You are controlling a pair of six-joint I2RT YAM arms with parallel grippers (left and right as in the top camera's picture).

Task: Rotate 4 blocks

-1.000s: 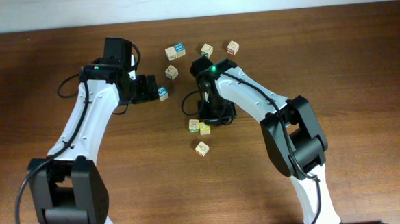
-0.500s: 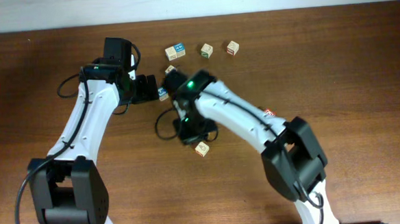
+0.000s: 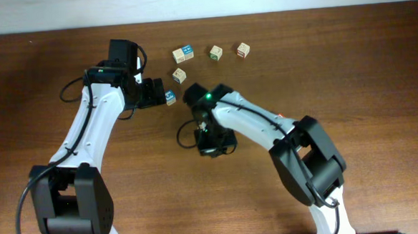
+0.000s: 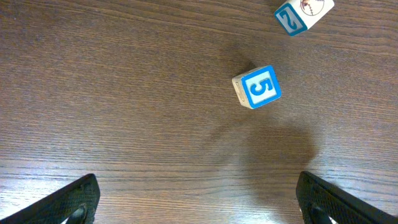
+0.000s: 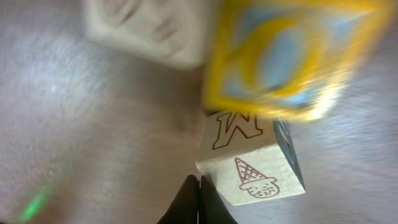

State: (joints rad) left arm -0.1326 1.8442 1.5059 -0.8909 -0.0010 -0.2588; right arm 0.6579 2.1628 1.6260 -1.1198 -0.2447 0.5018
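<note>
Blocks are small pale wooden cubes with printed faces, and three of them crowd the right wrist view. The M block sits on the table, showing a red letter M on one face and an ice-cream cone on the next. The yellow-framed block is right against its far edge, blurred, with a yellow border round a blue print. A pale block lies to the left of that one, its marking too smeared to read.

The right gripper is fully closed, fingertips pressed together with nothing between them. Their point is just beside the lower corner of the M block; whether it touches the wood I cannot tell. From overhead the right gripper and its wrist cover all three cubes near the table's middle.

Farther back, the green-marked block and the red-marked block stand apart from each other near the far edge. A plain-looking block lies nearer the arms.

The left gripper is spread wide and holds nothing. The blue 5 cube rests on the wood ahead of its fingers, untouched. The blue 2 block lies beyond it at the frame's corner.
</note>
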